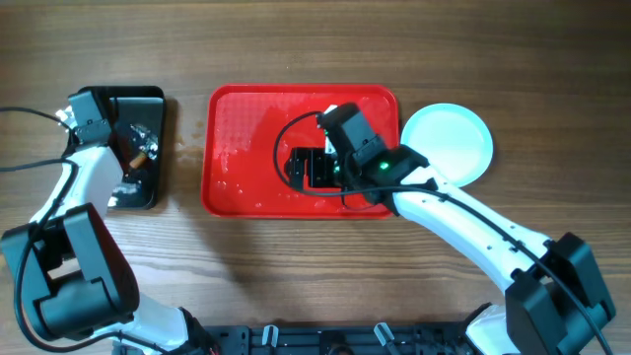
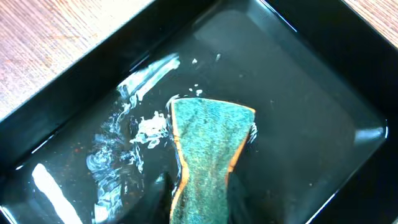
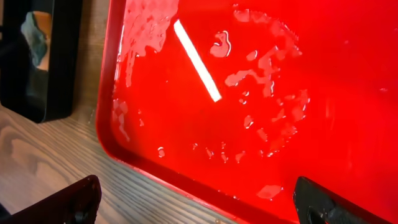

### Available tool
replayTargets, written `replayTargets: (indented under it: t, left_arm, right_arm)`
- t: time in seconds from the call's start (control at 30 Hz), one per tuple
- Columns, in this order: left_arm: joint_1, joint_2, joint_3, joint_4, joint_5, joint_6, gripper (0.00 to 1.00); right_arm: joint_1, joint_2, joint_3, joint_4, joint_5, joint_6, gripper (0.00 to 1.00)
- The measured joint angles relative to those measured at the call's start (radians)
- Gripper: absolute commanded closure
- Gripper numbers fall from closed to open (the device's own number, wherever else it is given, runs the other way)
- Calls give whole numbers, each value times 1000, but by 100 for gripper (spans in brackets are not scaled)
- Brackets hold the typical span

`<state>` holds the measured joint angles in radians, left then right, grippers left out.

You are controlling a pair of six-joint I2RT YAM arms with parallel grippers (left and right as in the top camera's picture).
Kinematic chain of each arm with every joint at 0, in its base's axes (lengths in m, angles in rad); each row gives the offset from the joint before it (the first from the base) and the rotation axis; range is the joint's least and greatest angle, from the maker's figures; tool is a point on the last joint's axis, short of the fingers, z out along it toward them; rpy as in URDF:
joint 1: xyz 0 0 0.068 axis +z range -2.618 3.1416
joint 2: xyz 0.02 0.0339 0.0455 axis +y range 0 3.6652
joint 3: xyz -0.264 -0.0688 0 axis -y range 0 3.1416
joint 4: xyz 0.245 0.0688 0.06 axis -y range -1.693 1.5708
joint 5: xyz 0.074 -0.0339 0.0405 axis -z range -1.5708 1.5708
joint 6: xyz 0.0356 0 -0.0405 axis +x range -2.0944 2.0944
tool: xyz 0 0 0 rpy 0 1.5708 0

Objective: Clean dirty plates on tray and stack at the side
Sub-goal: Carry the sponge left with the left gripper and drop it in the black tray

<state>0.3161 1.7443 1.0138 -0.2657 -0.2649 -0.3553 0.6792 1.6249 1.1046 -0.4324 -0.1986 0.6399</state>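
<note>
Right gripper [image 1: 314, 170]: positioned over the middle of the large red rectangular plastic tray [image 1: 237, 138], jaws spread wide, nothing held. Both black fingertips [image 3: 78, 200] are seen at the lower corners of the right wrist view. Beneath them a strip of the wooden table [image 1: 296, 266] and one tray rim with a rounded corner are seen. Past that, the tray floor is wet with beads and film of water.

Pale aqua-white round shallow plate [image 1: 449, 140]: set on the table just beside the tray's right edge, outside it, partly covered by the right arm. Whether others lie beneath cannot be told.

Left gripper [image 1: 138, 148]: down in the smaller black rectangular tray [image 1: 148, 99], apart to the left of the red one. A teal-green sponge with an orange edge [image 2: 208, 143] is seen there in shallow foamy water, its lower end between dark finger shapes. Gripped or let go cannot be told.
</note>
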Motion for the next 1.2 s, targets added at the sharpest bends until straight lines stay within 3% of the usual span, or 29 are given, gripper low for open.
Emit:
replayTargets:
  t: [0.17, 0.23, 0.33, 0.4, 0.47, 0.5, 0.77, 0.97, 1.2]
  left_arm:
    - [2, 0, 0, -13, 0, 2, 63]
    - [0, -8, 0, -33, 1, 2, 56]
    - [-16, -101, -4, -41, 45, 3, 35]
    - [-38, -209, -5, -41, 93, 6, 28]
    - [-63, -332, -5, -48, 149, 2, 6]
    - [-77, -396, -5, -69, 187, 2, 0]
    - [-151, -534, -5, -223, 426, 2, 0]
    - [-158, -534, -5, -326, 458, 2, 0]
    - [-158, -534, -5, -331, 462, 2, 0]
  right_arm:
    - [8, 0, 0, 0, 18, 3, 0]
    - [7, 0, 0, -2, 21, 3, 0]
    - [8, -1, 0, -8, 21, 2, 0]
    - [7, -13, 0, -13, 23, 2, 0]
    - [7, -51, 0, -29, 24, 2, 0]
    - [7, -80, 0, -38, 24, 2, 1]
    - [34, -212, 0, -126, 24, 3, 0]
    - [55, -213, 0, -140, 24, 7, 0]
    - [55, -213, 0, -140, 24, 11, 0]
